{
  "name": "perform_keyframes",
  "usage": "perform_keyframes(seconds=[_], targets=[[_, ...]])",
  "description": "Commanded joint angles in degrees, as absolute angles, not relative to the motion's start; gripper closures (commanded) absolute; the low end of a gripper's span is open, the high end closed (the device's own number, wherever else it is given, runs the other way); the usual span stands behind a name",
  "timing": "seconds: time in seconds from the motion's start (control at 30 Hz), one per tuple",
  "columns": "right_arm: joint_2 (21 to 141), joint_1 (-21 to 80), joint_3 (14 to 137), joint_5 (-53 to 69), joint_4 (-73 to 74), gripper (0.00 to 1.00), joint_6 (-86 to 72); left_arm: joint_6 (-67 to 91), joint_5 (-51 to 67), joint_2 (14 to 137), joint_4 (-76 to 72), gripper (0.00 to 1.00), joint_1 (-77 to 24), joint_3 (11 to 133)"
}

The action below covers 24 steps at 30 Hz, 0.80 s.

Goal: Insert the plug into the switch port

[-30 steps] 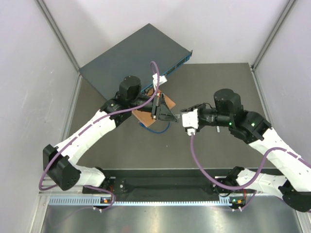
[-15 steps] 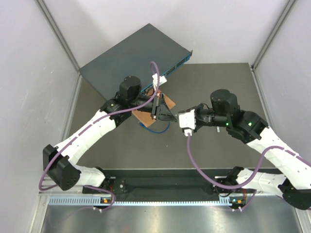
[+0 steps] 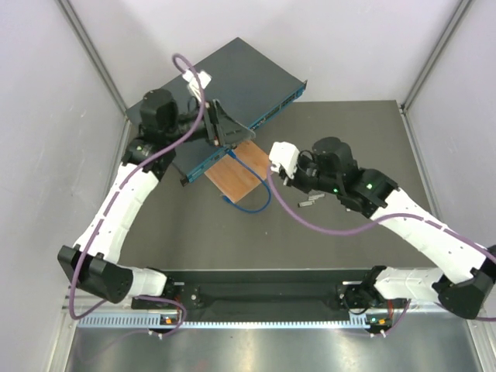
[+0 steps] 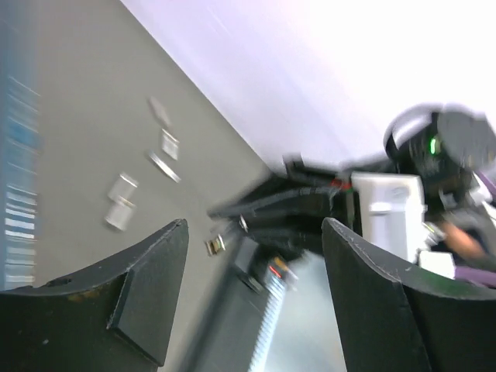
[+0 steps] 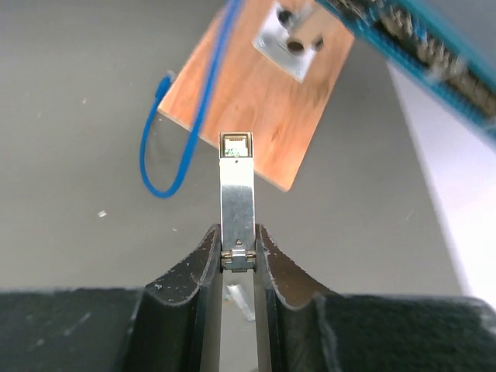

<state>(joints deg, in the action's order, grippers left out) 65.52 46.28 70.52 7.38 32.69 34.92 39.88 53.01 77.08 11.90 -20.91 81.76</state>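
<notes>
Right claw [image 5: 237, 246] is pinching the plug [image 5: 236, 194] by its tail. The plug's nose is hanging over the wooden board [image 5: 263, 108], short of the switch [image 3: 232, 77], which is sitting at the worktop's [image 3: 349, 139] far-left corner. Left claw [image 4: 256, 248] is gaping open, holding nothing. I'm reading this as the approach: next it's needing to line up with a port and push straight in.

I hold the plug [image 5: 236, 198] by its latch end, pinched in my right gripper [image 5: 236, 232]. It is a slim silver metal bar that stands straight out from my fingers. Its small open tip shows against the near edge of the wooden board [image 5: 256, 101] and sits in no port. The switch [image 3: 232, 77], a flat dark teal box, lies slantwise just beyond the board. The row of ports on its long narrow side faces the board.
</notes>
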Motion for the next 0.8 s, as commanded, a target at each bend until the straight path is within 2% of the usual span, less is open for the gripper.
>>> perform_keyframes(seconds=[0.0,0.17,0.27,0.4,0.5,0.6,0.63,0.77], targets=[[68.46,45.7,74.79,-1.65,27.33,1.0,19.27,32.36,42.13,74.45,15.37,0.25,-18.29,87.71],[76.54,44.91,82.43,-4.92,31.9,1.0,9.08,18.74,14.4,74.88,24.78,0.27,-18.11,90.17],[80.06,45.0,84.81,-5.19,31.82,1.0,5.29,14.6,6.09,75.76,25.05,0.27,-18.02,90.0],[83.23,44.91,86.31,-7.11,30.68,1.0,3.87,12.66,5.53,77.34,27.33,0.29,-18.02,90.79],[85.34,44.91,87.8,-7.56,30.32,1.0,3.25,12.04,5.54,77.78,27.69,0.35,-18.02,90.44],[87.18,45.09,89.47,-7.73,30.59,1.0,2.2,10.73,5.8,77.78,27.6,0.44,-18.02,90.0],[87.88,45.0,89.99,-8.34,30.67,1.0,1.85,10.55,5.63,77.78,27.6,0.5,-18.02,89.83],[89.03,45.09,91.4,-8.88,30.67,1.0,1.58,9.14,6.68,77.78,27.95,0.53,-18.02,89.12]])
